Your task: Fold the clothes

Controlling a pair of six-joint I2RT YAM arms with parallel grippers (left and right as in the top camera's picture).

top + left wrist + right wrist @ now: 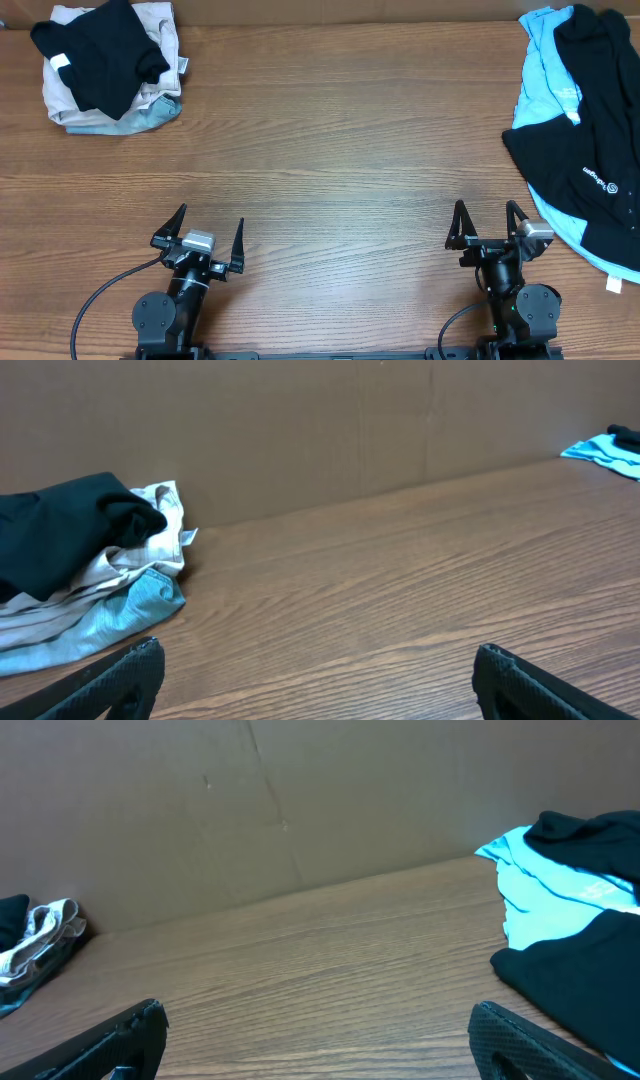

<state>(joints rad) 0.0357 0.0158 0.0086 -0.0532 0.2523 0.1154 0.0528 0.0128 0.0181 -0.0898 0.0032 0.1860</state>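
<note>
A large black T-shirt (pixel 590 150) with small white logo lettering lies crumpled at the table's right edge, on top of a light blue T-shirt (pixel 545 70) with a white tag. Both show in the right wrist view, black (pixel 580 960) and light blue (pixel 540 880). My right gripper (pixel 488 218) is open and empty near the front edge, just left of the black shirt. My left gripper (pixel 210 225) is open and empty at the front left, far from the shirts.
A pile of folded clothes (pixel 110 65) sits at the back left, a black garment on top of beige and grey-blue ones; it also shows in the left wrist view (pixel 90 560). A brown wall (pixel 350 420) runs along the table's far edge.
</note>
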